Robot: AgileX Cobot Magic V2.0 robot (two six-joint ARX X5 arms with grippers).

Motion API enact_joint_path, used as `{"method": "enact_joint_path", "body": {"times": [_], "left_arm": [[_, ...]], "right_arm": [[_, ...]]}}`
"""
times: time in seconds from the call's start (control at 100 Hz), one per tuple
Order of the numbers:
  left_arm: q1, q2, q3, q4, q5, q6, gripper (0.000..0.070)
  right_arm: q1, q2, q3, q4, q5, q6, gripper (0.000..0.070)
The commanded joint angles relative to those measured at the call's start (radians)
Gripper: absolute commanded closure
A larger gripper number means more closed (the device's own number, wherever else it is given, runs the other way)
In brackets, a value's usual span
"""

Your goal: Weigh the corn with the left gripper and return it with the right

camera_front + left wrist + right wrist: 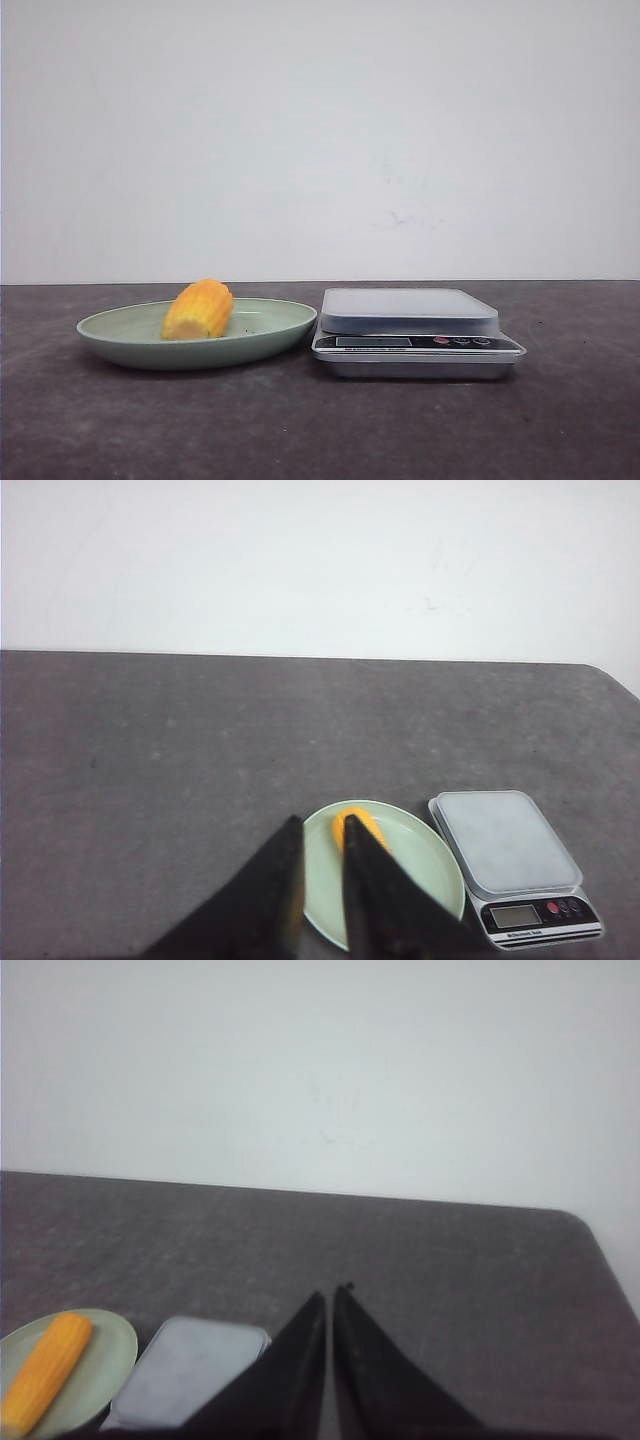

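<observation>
Yellow-orange corn (198,310) lies in the green dish (120,335) beside the unloaded scale (410,310), while the left gripper (322,825), slightly spread, is drawn back high over the table, and the right gripper (330,1295) waits pressed together.

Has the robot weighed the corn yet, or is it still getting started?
Already weighed. The work looks done: the corn lies in the green dish, and the scale beside it has an empty top. The left end effector is drawn back high over the table, holding nothing. Weighing and returning are done.
</observation>
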Motion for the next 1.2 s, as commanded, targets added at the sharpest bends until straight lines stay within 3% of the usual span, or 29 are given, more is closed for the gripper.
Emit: {"method": "enact_joint_path", "body": {"times": [0.0, 0.33, 0.58, 0.7, 1.02, 1.19], "left_arm": [[-0.01, 0.003, 0.01, 0.009, -0.015, 0.006, 0.0694], [-0.01, 0.003, 0.01, -0.031, -0.015, 0.002, 0.0694], [-0.01, 0.003, 0.01, -0.029, -0.015, 0.002, 0.0694], [-0.01, 0.003, 0.01, -0.029, -0.015, 0.002, 0.0694], [0.0, -0.005, 0.01, -0.029, -0.015, 0.002, 0.0694], [0.119, -0.011, -0.01, -0.021, -0.015, 0.002, 0.0694]], "right_arm": [[0.003, -0.017, 0.014, 0.012, 0.001, 0.025, 0.0695], [0.003, -0.031, 0.014, -0.043, -0.007, 0.024, 0.0695], [0.005, -0.031, 0.014, -0.01, -0.006, 0.026, 0.0695], [0.004, -0.031, 0.014, 0.008, -0.011, 0.228, 0.0695], [0.004, -0.031, 0.014, 0.049, -0.006, 0.227, 0.0695], [0.004, -0.031, 0.014, 0.049, -0.006, 0.227, 0.0695]]}}
